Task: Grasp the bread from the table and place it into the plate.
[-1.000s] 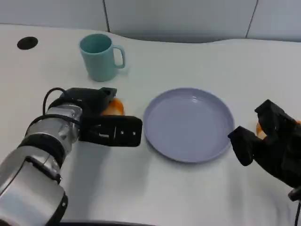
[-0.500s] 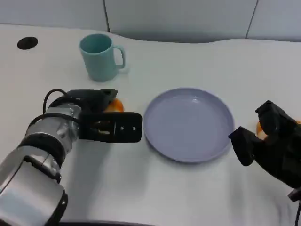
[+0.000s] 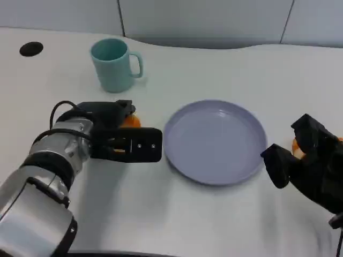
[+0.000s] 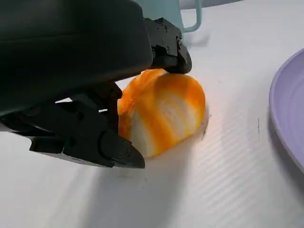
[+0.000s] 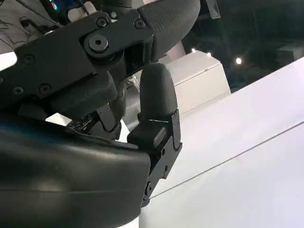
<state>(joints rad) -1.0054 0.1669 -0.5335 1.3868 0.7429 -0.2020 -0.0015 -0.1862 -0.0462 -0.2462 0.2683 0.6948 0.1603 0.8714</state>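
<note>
Grasp step: your left hand (image 3: 120,140) has fingers around bread (image 4: 164,111), unclear if clamped; lift toward plate (image 3: 214,140) at 3 o'clock.

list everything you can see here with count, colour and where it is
Orange and white striped bread: one, on the white table left of the plate, between the left hand's fingers.
Round lilac plate: one, table centre, nothing on it.
Teal handled mug: one, far side of the table, beyond the bread.
Orange object: one, mostly hidden behind the right hand.
Black round hole: one, far left of the table.
Left hand: black, fingers around the bread.
Right hand: black, right of the plate.
</note>
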